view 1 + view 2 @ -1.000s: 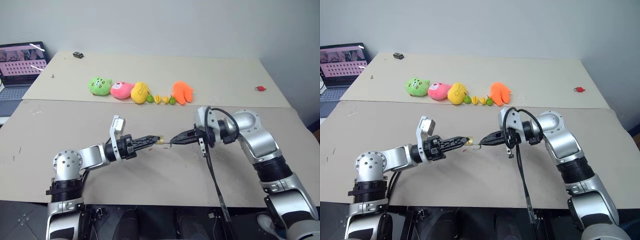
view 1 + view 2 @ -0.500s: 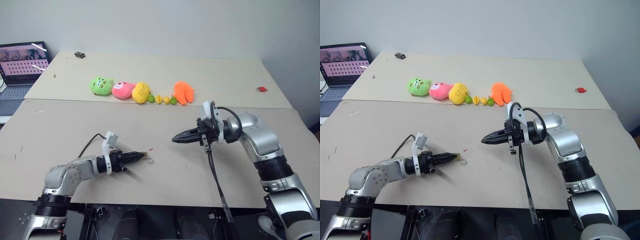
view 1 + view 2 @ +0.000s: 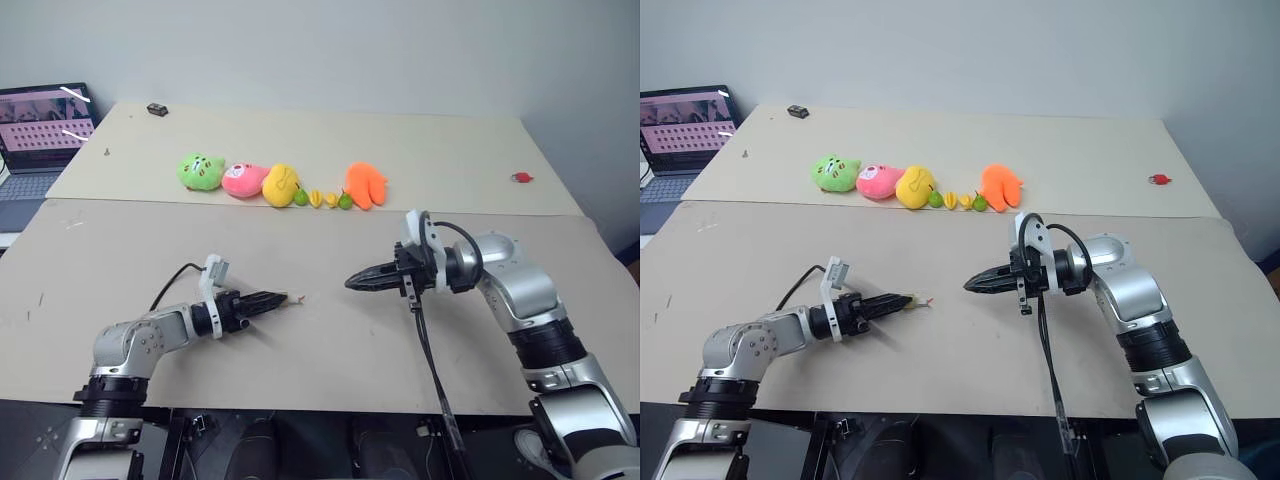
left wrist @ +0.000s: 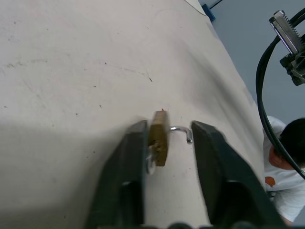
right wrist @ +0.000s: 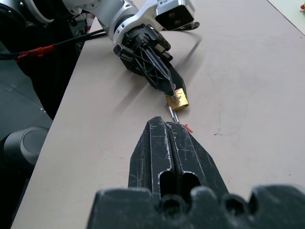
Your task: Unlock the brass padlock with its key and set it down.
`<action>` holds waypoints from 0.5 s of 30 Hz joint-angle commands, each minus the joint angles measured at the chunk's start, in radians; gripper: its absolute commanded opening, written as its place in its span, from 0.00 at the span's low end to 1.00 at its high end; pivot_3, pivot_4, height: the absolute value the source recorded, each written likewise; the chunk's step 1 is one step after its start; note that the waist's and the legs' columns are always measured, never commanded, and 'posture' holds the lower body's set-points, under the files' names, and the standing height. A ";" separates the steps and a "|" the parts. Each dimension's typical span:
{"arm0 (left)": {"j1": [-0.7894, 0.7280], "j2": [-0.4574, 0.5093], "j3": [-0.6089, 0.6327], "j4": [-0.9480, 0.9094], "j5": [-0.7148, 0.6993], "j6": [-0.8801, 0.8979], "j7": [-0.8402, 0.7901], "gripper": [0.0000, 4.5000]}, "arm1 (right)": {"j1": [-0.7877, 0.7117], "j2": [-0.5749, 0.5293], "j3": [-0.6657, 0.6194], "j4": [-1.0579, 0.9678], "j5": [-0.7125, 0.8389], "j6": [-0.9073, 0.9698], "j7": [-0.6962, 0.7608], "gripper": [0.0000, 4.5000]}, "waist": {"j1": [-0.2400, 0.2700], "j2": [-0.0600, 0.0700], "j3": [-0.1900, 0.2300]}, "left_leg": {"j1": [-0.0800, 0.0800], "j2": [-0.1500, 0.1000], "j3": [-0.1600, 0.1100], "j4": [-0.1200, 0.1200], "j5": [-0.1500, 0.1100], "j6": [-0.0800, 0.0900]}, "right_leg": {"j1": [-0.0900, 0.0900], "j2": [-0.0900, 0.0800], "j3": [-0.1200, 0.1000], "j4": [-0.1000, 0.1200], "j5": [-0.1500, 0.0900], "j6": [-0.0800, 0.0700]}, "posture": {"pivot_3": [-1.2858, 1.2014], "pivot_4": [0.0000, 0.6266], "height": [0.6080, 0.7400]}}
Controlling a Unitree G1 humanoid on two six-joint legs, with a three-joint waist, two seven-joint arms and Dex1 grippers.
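The brass padlock [image 4: 159, 143] rests on the tan table [image 3: 330, 350] with its thin silver shackle [image 4: 183, 132] swung out to one side. My left gripper [image 4: 167, 131] lies low over the table and is open. The lock stands between its fingers, leaning on one finger [image 4: 136, 143] and apart from the other. From the head view the padlock [image 3: 287, 299] sits just at the left fingertips. My right gripper [image 3: 352, 282] hovers to the right of it, shut, pointing at the lock, with nothing visible between its fingers [image 5: 162, 138]. The key is hidden.
A row of plush toys [image 3: 280, 183] and small toy fruits lies across the far table. A small red object [image 3: 519, 178] sits far right, a laptop [image 3: 40, 130] far left. A black cable [image 3: 430, 350] hangs from my right wrist. A person in a white shirt [image 4: 286, 157] is beyond the table.
My left gripper carried the padlock down and left, away from the right gripper, to the table. It then opened, and the lock now rests on the surface. The right gripper barely moved.
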 commanded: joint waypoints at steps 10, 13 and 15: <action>-0.050 -0.003 0.077 -0.062 -0.081 0.127 0.023 0.98 | -0.017 0.011 -0.024 -0.004 -0.010 -0.040 -0.003 0.00 | -0.001 0.000 0.000 | 0.000 0.000 0.000 0.000 0.000 0.000 | 0.000 0.000 0.000 0.000 0.000 0.000 | 0.52 0.24 0.86; -0.050 0.016 0.075 -0.041 -0.021 0.062 0.027 0.98 | -0.021 0.014 -0.024 0.008 -0.012 -0.042 -0.002 0.00 | -0.002 0.000 0.000 | 0.000 0.000 0.000 0.000 0.000 0.000 | 0.000 0.000 0.000 0.000 0.000 0.000 | 0.52 0.24 0.86; -0.055 0.011 0.084 -0.023 0.015 0.008 0.038 0.98 | -0.025 0.015 -0.023 0.016 -0.014 -0.045 -0.002 0.00 | -0.001 0.000 0.000 | 0.000 0.000 0.000 0.000 0.000 0.000 | 0.000 0.000 0.000 0.000 0.000 0.000 | 0.52 0.24 0.86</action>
